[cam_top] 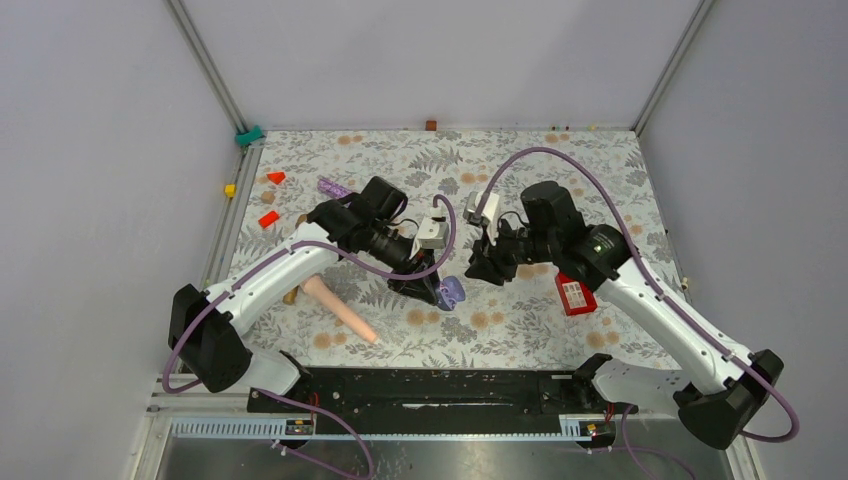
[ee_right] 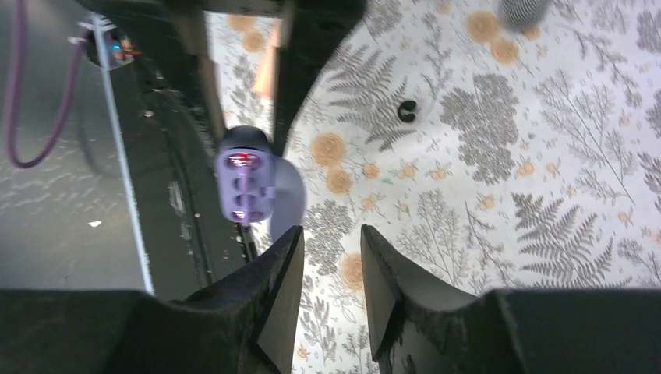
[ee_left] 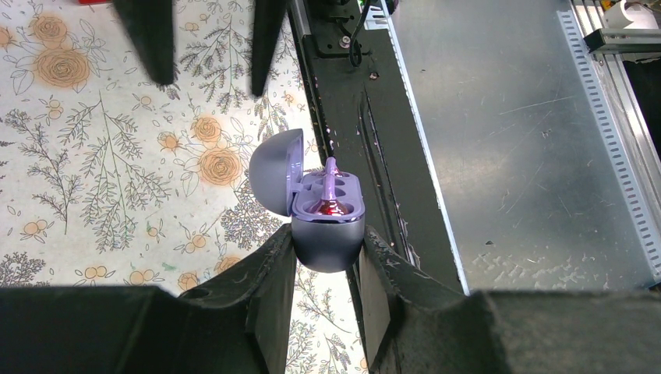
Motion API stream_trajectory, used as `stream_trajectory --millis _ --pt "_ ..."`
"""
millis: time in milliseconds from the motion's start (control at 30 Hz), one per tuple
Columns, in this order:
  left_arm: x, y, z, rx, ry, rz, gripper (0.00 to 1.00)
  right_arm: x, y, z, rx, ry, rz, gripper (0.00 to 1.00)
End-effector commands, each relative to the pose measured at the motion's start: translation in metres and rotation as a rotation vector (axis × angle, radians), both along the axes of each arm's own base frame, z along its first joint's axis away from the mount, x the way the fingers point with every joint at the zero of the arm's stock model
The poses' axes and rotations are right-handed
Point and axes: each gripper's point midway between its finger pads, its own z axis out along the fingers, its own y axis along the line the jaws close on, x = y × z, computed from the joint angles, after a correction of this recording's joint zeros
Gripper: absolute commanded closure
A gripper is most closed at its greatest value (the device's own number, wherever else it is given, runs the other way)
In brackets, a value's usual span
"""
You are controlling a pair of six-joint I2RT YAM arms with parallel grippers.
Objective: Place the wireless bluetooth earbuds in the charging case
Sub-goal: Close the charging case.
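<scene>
The purple charging case (ee_left: 328,236) hangs above the table's near edge with its lid (ee_left: 276,171) swung open, and my left gripper (ee_left: 327,251) is shut on its lower body. A purple earbud (ee_left: 332,173) sits in the case with its stem pointing up. From above, the case (cam_top: 453,291) shows at the left gripper (cam_top: 432,290). My right gripper (ee_right: 331,238) is open and empty, just right of the case (ee_right: 244,184), without touching it. A small black earbud (ee_right: 405,111) lies on the floral cloth beyond.
A red box (cam_top: 575,295) lies under the right arm. A pink cylinder (cam_top: 340,308), two red blocks (cam_top: 268,219), a purple piece (cam_top: 333,187) and a yellow block (cam_top: 230,190) lie to the left. The black base rail (cam_top: 440,390) runs along the near edge.
</scene>
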Motion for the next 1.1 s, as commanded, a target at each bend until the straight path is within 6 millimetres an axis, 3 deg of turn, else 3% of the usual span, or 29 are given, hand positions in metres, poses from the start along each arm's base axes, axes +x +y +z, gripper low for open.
stream_trajectory --millis 0,133,267,500,600,833,1000,1067 --pt "0.003 -0.006 0.026 -0.076 -0.077 -0.016 0.97 0.030 0.000 -0.015 -0.039 -0.032 -0.104 0.59" --pt "0.004 -0.007 0.025 -0.071 -0.078 -0.014 0.97 0.025 0.003 -0.028 -0.062 0.020 -0.067 0.54" --pt "0.005 -0.007 0.025 -0.071 -0.077 -0.014 0.97 0.007 0.008 -0.031 -0.055 0.094 0.027 0.48" --pt "0.008 -0.008 0.024 -0.062 -0.081 -0.005 0.98 -0.055 0.013 0.004 0.086 0.205 0.302 0.45" --pt "0.010 -0.008 0.023 -0.054 -0.084 0.001 0.98 -0.052 0.010 0.008 0.085 0.164 0.287 0.43" --pt "0.013 -0.010 0.022 -0.045 -0.079 0.009 0.98 -0.023 0.016 -0.005 0.059 0.150 0.158 0.38" --pt "0.014 -0.011 0.023 -0.045 -0.074 0.010 0.98 -0.023 0.031 -0.018 0.123 0.220 0.168 0.17" --pt "0.013 -0.010 0.024 -0.046 -0.071 0.010 0.98 -0.022 0.034 -0.022 0.144 0.221 0.177 0.02"
